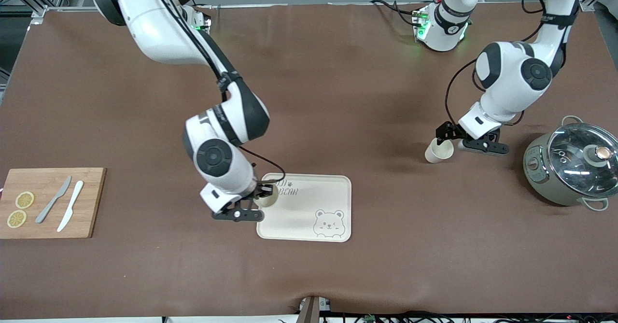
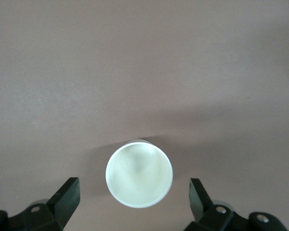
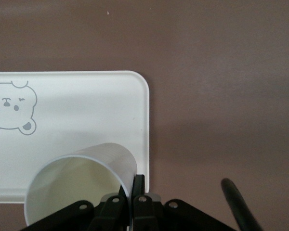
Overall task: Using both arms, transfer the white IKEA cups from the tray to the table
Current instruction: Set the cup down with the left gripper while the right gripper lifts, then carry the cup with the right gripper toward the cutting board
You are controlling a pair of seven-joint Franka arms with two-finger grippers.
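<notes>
**One cup down, one cup pinched at the tray's edge**

Brown tabletop (image 1: 338, 96) spans the whole scene. Two white arms reach over it. A lidded pot (image 1: 574, 166) sits at the left arm's end, and a cutting board (image 1: 50, 202) with two knives and lemon slices at the right arm's end.

Between them, nearer the front camera, lies the tray (image 1: 314, 202). The right gripper (image 1: 255, 202) is well above the tray's edge toward the right arm's end. Its fingers are shut on the rim wall of a cup (image 3: 82, 187), one finger inside and one outside. This cup looks tilted and still over the tray, so the coming move is likely a carry outward, off that nearby edge.

The left gripper (image 1: 456, 137) hovers with fingers spread wide. The second cup (image 2: 139, 173) stands upright on the bare tabletop, centred between those fingers, near the pot and well apart from the tray.
</notes>
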